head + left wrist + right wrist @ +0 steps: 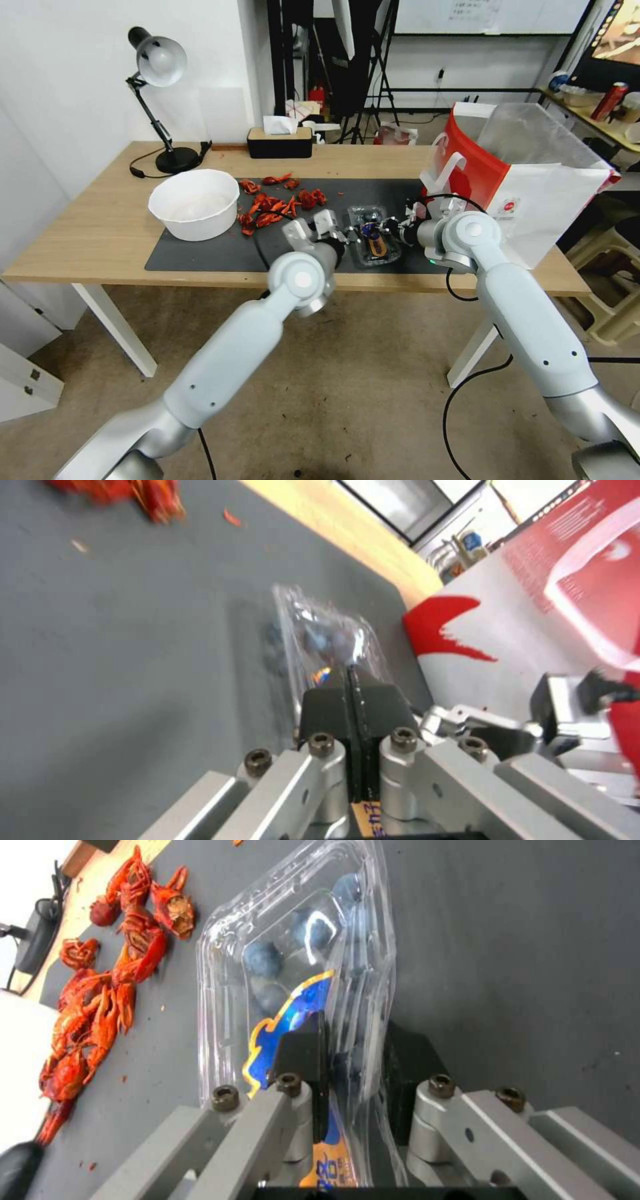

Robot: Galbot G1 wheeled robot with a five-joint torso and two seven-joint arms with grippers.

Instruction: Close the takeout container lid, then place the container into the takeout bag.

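My takeout container (374, 241), clear with blueberries under its labelled lid (293, 1020), lies closed on the counter near the front edge; the white-and-red takeout bag (527, 180) stands upright at the right end.

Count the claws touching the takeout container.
1 for certain: the right claw clamps the takeout container by one long side. The left claw sits shut beside it; contact unclear.

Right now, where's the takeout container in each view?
Head view: takeout container on the dark mat, between both grippers.
Left wrist view: beyond the shut left gripper.
Right wrist view: between the right gripper fingers.
Shared landmark: the red crayfish.
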